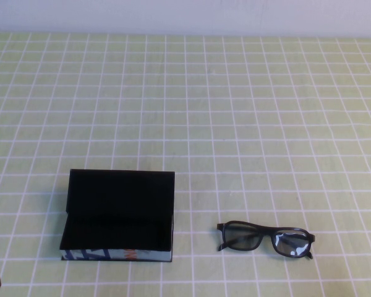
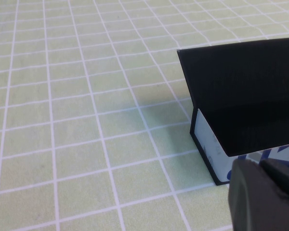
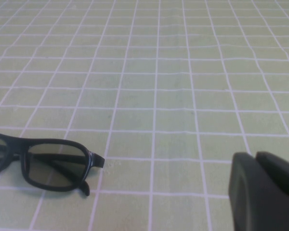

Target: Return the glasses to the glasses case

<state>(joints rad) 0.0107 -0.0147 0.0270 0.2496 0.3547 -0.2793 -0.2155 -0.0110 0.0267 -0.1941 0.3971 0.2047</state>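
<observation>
High view shows me the glasses [image 1: 266,238] folded flat near the table's [image 1: 247,111] front edge beside the open case [image 1: 119,216], so my right gripper [image 3: 258,192], fingers pressed together, could skid them off, while the left gripper's [image 2: 260,192] fingers are shut too.

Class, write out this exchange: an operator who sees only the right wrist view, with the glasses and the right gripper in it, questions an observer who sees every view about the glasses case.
Operator: I see the glasses on the table near my right gripper, whose jaws are shut. Where is the glasses case?
Observer: The glasses case sits to the robot's left of the glasses, apart from them, with its lid up.
Operator: And the left gripper?
Observer: The left gripper is low near the case's left end, not touching it.
</observation>
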